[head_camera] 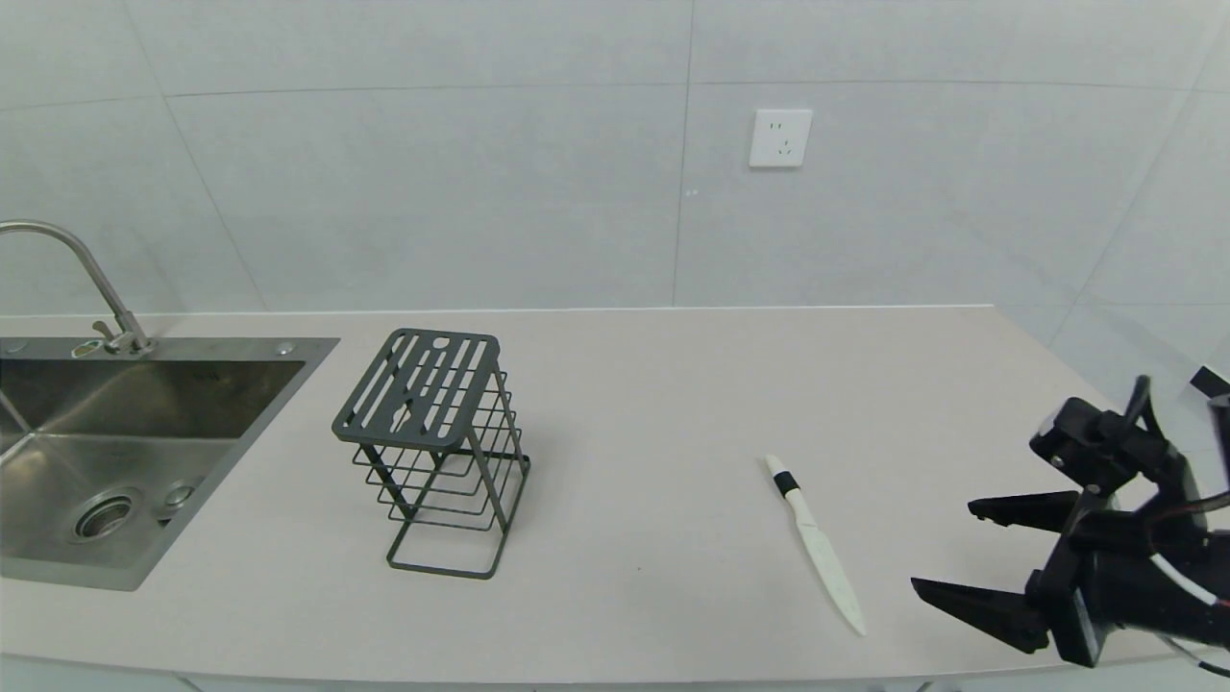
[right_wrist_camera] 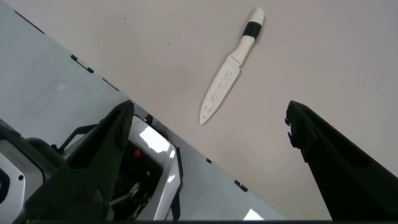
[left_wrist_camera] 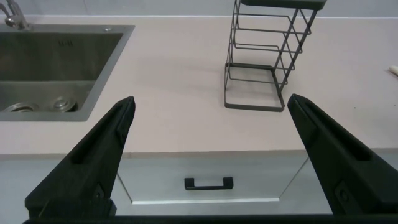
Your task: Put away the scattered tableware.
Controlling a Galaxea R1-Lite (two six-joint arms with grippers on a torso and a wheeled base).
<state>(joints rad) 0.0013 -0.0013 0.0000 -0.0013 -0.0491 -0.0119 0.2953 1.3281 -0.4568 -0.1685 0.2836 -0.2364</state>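
Note:
A white knife (head_camera: 815,541) with a black band on its handle lies flat on the counter, right of centre; it also shows in the right wrist view (right_wrist_camera: 231,65). A dark wire knife rack (head_camera: 431,452) with a slotted top stands left of it, and its lower part shows in the left wrist view (left_wrist_camera: 265,59). My right gripper (head_camera: 947,551) hangs open at the counter's front right corner, just right of the knife's blade tip, with nothing between its fingers (right_wrist_camera: 93,168). My left gripper (left_wrist_camera: 208,152) is open and empty, in front of the counter's front edge.
A steel sink (head_camera: 115,452) with a tap (head_camera: 86,279) is set into the counter at the left. A wall socket (head_camera: 780,137) sits on the tiled wall behind. Below the counter's front edge is a drawer with a black handle (left_wrist_camera: 209,183).

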